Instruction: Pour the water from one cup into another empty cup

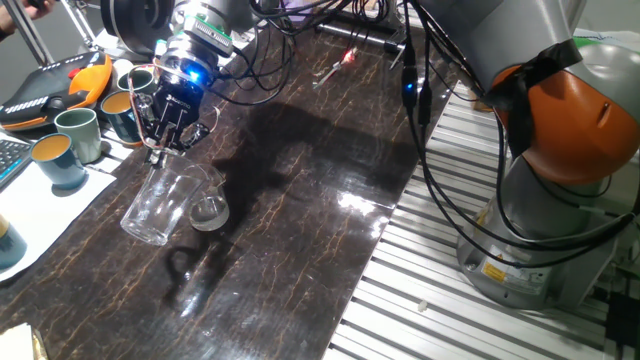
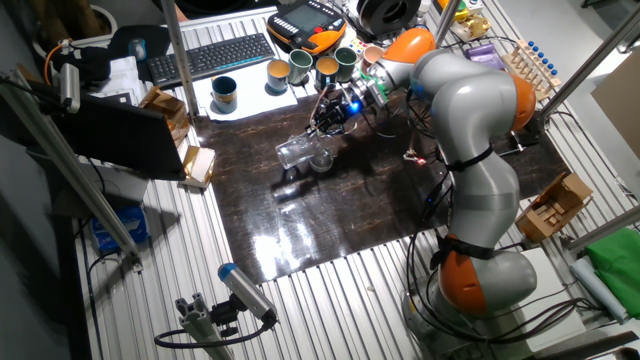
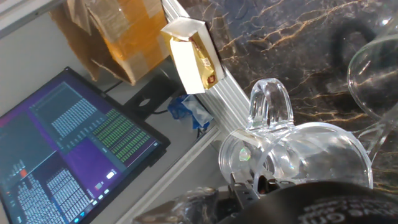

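My gripper hangs over the left part of the dark marbled mat and is shut on the taller clear tumbler. The tumbler is tipped far over, almost on its side, low above the mat. It also shows in the other fixed view and fills the lower right of the hand view. The shorter clear glass stands upright right beside it, touching or nearly so; its rim shows in the hand view. I cannot make out any water in either glass.
Coloured ceramic mugs sit on white paper at the far left, with an orange teach pendant behind them. A keyboard lies behind them. Cardboard boxes and a laptop screen stand beyond the mat's edge. The robot base is at the right.
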Robot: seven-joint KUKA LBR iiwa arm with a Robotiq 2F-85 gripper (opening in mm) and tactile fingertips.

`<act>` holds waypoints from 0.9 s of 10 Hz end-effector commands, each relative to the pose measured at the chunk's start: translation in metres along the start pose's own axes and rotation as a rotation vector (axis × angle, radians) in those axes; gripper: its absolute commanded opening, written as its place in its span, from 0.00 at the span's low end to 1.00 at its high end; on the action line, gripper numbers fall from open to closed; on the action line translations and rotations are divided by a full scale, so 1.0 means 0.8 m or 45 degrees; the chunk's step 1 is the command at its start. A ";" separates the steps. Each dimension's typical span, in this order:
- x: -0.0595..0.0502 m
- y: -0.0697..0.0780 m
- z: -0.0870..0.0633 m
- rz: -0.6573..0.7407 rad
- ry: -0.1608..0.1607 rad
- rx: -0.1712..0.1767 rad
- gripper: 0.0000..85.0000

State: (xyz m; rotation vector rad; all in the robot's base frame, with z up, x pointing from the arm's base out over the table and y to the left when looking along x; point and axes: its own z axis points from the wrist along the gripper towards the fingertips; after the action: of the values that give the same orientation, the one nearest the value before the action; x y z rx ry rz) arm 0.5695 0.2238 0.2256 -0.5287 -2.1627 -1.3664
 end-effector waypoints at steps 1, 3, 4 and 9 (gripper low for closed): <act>0.000 0.000 0.000 0.001 0.004 -0.005 0.01; 0.000 0.000 -0.001 0.003 0.012 -0.013 0.01; 0.000 0.000 -0.002 0.008 0.019 -0.022 0.01; -0.004 0.003 -0.011 0.013 0.023 -0.021 0.01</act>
State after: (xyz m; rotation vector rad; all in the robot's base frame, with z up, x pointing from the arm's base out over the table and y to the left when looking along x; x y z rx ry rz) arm 0.5751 0.2166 0.2282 -0.5308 -2.1326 -1.3796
